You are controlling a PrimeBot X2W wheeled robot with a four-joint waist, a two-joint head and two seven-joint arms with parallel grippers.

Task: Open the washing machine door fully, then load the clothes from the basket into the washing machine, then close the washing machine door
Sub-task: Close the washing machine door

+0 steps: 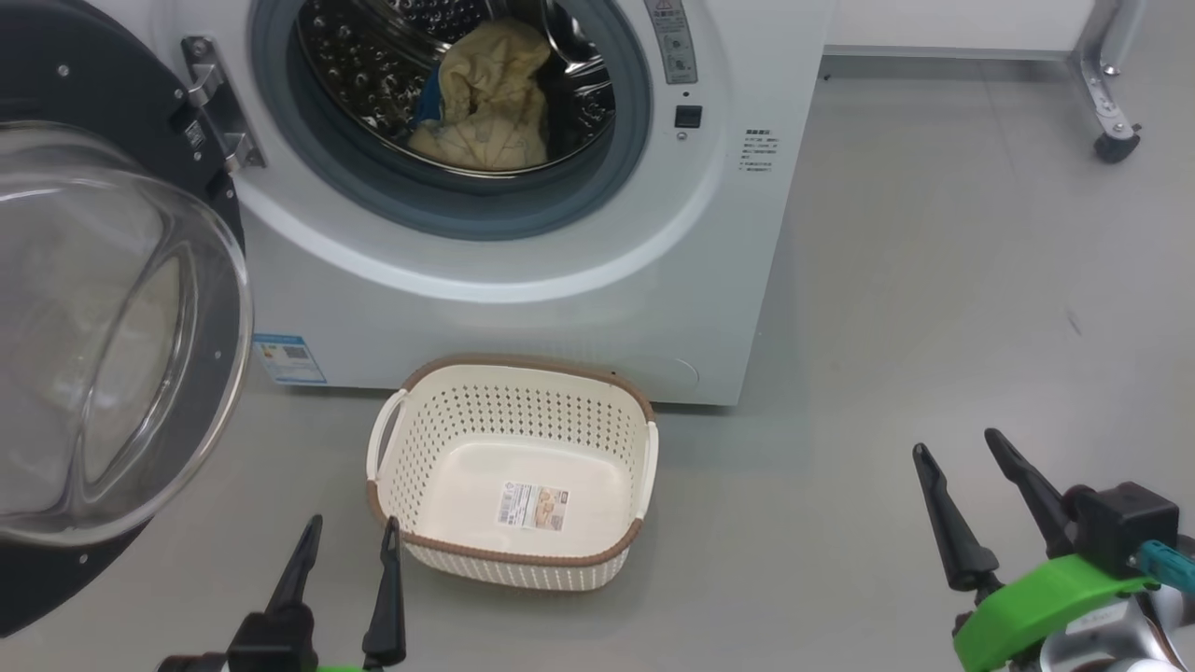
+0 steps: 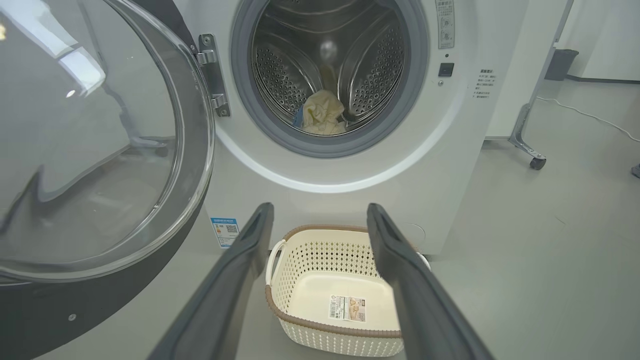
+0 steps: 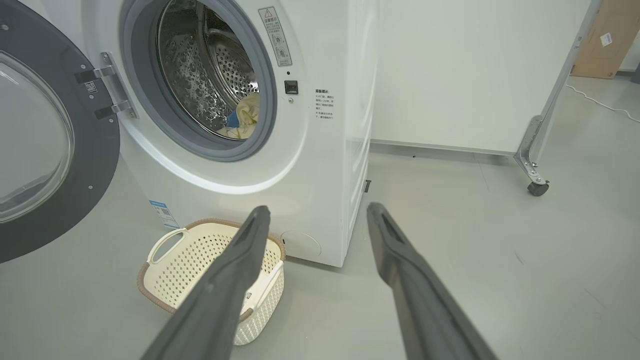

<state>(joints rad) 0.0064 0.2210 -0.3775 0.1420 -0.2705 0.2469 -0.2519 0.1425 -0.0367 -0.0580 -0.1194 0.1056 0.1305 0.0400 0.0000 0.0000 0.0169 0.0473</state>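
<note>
L pincer (image 1: pixel 354 521) & R pincer (image 1: pixel 957 442) wide open, nothing held. Clothes (image 1: pixel 490 98) in drum (image 1: pixel 373 84). Basket (image 1: pixel 560 411) on floor (image 1: pixel 887 327), door (image 1: pixel 112 327) open.

The washing machine (image 1: pixel 579 308) is white, its drum (image 1: pixel 369 89) steel dotted with holes, its gasket (image 1: pixel 523 219) grey. The washing machine door (image 1: pixel 56 93) is glossy black around clear glass. The clothes (image 1: pixel 490 103) are pale yellow with a blue patch. The basket (image 1: pixel 513 415) is cream-white, pierced with rows of diamond holes, with a brown woven-look rim. My left fingers (image 1: pixel 385 597) and my right fingers (image 1: pixel 945 527) are black; the bracket (image 1: pixel 1046 597) behind the right ones is green.
</note>
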